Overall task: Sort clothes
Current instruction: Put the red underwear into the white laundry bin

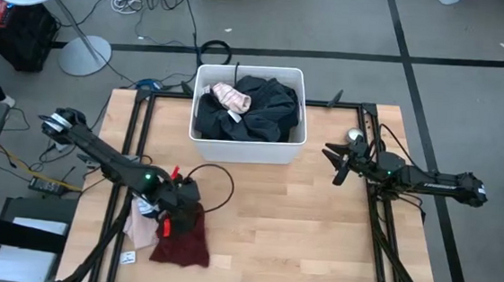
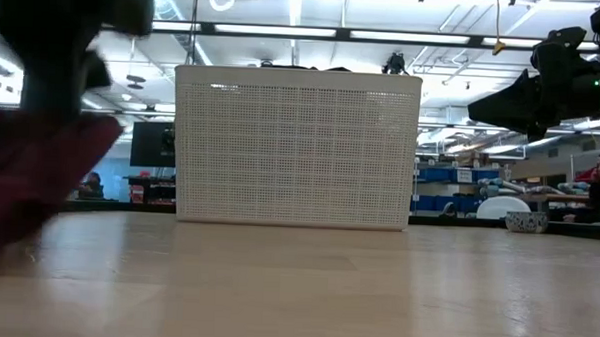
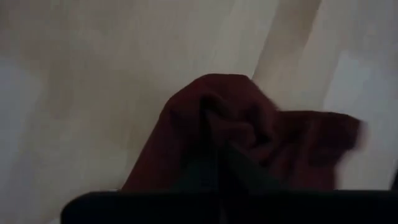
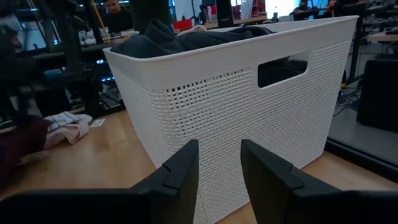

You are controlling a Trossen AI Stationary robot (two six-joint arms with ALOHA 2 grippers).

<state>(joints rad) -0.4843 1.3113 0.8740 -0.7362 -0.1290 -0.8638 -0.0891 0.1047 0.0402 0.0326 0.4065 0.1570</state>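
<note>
1. Your left gripper (image 1: pixel 172 222) is above the near left part of the table (image 1: pixel 317 236), with its fingers (image 3: pixel 245 174) pressed together and pinching a bunch of the maroon garment (image 1: pixel 186 239).
2. In the left wrist view, the maroon garment (image 3: pixel 230 137) rises in a gathered fold right at the fingertips, with pale table around it.
3. The rest of that garment hangs from the gripper above the table. To its left is a pink garment (image 1: pixel 141 230), and a small white piece of cloth (image 1: pixel 145 208) sits just beside the arm.
4. Your right gripper (image 1: pixel 336 158) hangs above the table's right side, just to the right of the white bin (image 1: pixel 201 128), pointing at it. Its fingers (image 4: pixel 180 171) are spread apart and hold nothing.
5. The white bin (image 4: pixel 249 118) stands at the far middle of the table. It holds a large dark garment (image 1: pixel 268 106), with a small pink striped piece (image 1: pixel 231 97) resting on top near its left side.
6. In the low view, the maroon garment (image 2: pixel 29 179) shows blurred at the left edge, under the left arm, and the bin's perforated wall (image 2: pixel 296 148) fills the middle.
</note>
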